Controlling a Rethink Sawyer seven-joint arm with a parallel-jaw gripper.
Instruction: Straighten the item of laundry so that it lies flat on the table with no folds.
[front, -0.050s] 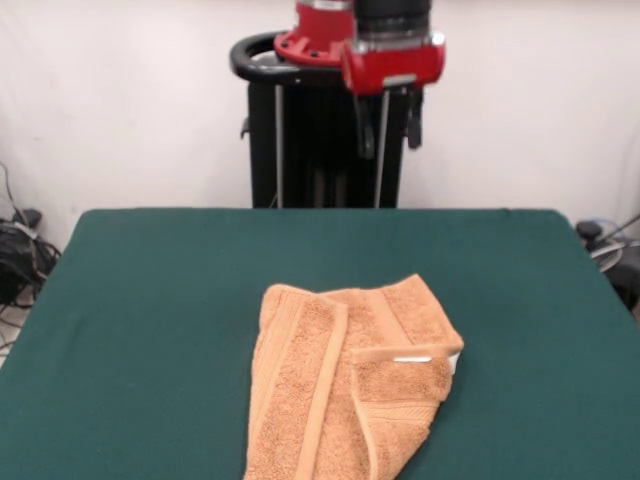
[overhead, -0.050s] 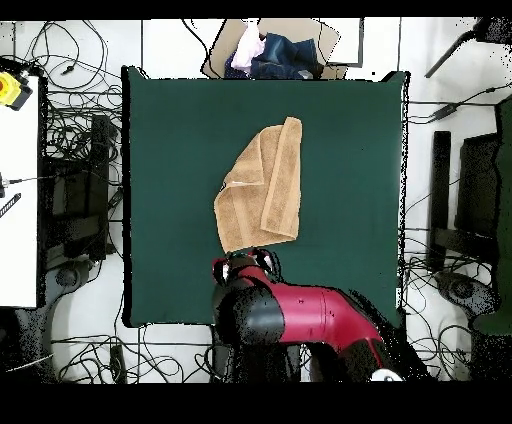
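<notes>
The item of laundry (front, -0.050s: 340, 385) is a peach terry towel lying crumpled near the front middle of the table (front, -0.050s: 150, 300). One long side is folded over itself, and a corner is turned in, showing a white label. From above, the towel (overhead, -0.050s: 262, 188) is a narrow folded shape on the green table (overhead, -0.050s: 345, 150). My gripper (front, -0.050s: 389, 125) hangs high above the table's far edge, well clear of the towel. It is open with nothing between its fingers. In the overhead view the red arm (overhead, -0.050s: 300, 315) covers the gripper, close to the towel's lower end.
The black pedestal (front, -0.050s: 320, 150) stands behind the far edge. Cables (front, -0.050s: 20, 250) trail beside the left side of the table. From above, a box of clothes (overhead, -0.050s: 268, 48) sits past the top edge, and a white bench (overhead, -0.050s: 18, 190) stands at the left.
</notes>
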